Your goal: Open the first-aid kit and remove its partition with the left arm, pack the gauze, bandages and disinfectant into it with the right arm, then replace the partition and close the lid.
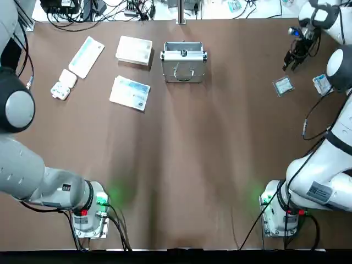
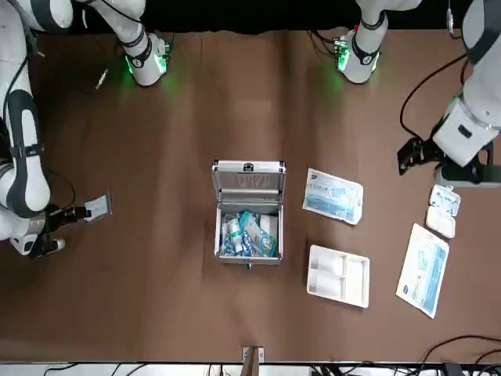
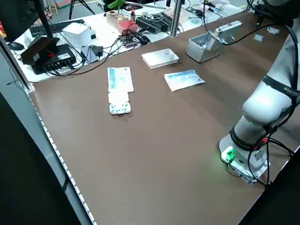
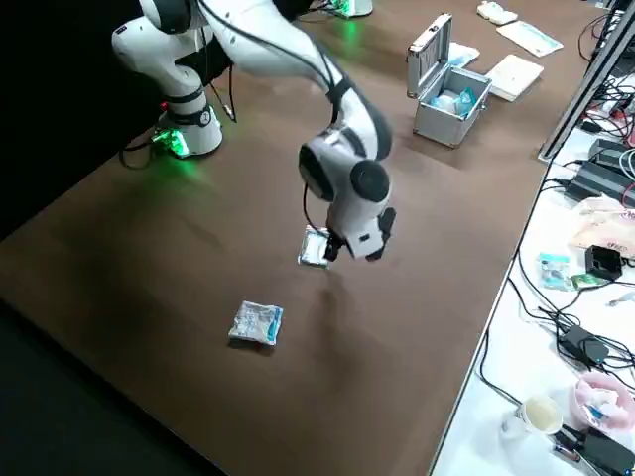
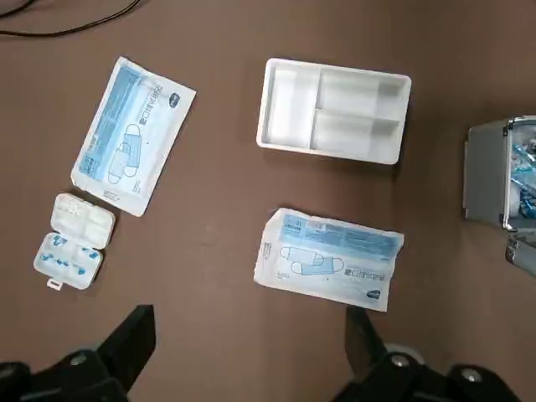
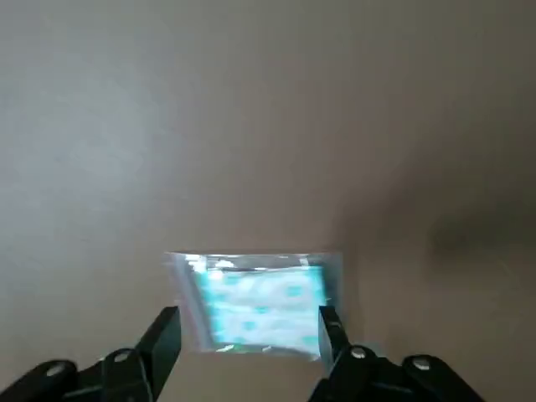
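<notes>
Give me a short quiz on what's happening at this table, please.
1. True or false: the left gripper hangs open and empty.
2. The partition lies: A in the open case; B on the table beside it; C in a gripper.
3. Fill in: the right gripper is at a small ___, far from the case.
Key: 1 true; 2 B; 3 packet.

The first-aid kit (image 5: 501, 194) is cut off by the left wrist picture's edge. Its contents (image 2: 249, 232) are seen only as a blue-white jumble; single items cannot be told.
</notes>
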You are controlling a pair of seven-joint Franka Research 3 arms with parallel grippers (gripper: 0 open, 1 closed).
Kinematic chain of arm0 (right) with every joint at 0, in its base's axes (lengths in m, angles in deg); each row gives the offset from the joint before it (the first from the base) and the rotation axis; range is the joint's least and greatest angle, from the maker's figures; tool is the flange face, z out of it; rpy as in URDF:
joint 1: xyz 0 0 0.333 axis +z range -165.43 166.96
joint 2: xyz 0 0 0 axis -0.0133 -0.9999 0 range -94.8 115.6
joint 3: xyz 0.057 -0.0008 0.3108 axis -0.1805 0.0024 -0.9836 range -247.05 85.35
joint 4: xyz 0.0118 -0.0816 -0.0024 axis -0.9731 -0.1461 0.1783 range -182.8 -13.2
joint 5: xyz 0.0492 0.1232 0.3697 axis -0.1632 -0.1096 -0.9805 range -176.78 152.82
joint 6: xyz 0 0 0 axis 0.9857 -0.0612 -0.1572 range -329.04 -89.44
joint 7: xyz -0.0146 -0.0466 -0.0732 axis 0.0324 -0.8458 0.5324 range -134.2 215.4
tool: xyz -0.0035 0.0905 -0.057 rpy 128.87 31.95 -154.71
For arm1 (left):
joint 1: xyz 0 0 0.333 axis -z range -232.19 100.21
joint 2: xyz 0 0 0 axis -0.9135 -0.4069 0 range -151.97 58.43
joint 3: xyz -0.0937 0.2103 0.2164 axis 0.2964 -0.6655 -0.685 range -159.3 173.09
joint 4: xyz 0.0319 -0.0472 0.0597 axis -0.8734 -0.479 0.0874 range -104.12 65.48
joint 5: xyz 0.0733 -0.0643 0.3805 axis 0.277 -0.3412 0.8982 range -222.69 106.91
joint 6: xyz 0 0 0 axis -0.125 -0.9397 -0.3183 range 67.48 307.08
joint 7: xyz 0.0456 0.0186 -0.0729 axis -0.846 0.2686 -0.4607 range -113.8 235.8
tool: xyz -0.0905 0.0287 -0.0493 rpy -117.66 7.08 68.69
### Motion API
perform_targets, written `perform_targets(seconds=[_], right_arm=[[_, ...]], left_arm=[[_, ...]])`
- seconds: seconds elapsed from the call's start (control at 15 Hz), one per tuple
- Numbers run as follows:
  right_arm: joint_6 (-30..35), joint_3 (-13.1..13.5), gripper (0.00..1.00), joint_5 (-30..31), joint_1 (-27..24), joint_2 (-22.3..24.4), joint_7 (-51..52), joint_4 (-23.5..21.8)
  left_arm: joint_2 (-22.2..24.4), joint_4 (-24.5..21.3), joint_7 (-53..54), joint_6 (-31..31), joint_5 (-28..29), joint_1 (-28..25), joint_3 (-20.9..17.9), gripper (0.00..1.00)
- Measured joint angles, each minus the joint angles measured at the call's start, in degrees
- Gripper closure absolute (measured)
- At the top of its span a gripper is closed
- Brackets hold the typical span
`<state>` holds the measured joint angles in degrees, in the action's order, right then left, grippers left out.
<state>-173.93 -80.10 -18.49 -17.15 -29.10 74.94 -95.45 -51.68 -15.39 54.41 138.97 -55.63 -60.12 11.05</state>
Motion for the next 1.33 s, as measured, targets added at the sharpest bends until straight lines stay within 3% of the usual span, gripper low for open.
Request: perform_targets(seconds=[0.2, 1.07, 1.33], right_arm=[[-3.26, 0.01, 0.3, 0.09, -2.4, -1.36, 3.8, -2.36], [-3.61, -0.24, 0.41, 2.24, -3.18, -3.38, 4.99, -2.5], [-3.35, -0.37, 0.56, 2.29, -3.11, -3.64, 5.01, -2.51]], left_arm=[[1.38, -1.41, 0.0, 0.66, 0.0, -0.02, -0.05, 0.0], [0.61, -0.46, 0.01, 2.21, 0.0, -0.17, -0.18, 0.0], [0.58, -0.45, 0.01, 2.21, 0.0, -0.17, -0.12, 0.0]])
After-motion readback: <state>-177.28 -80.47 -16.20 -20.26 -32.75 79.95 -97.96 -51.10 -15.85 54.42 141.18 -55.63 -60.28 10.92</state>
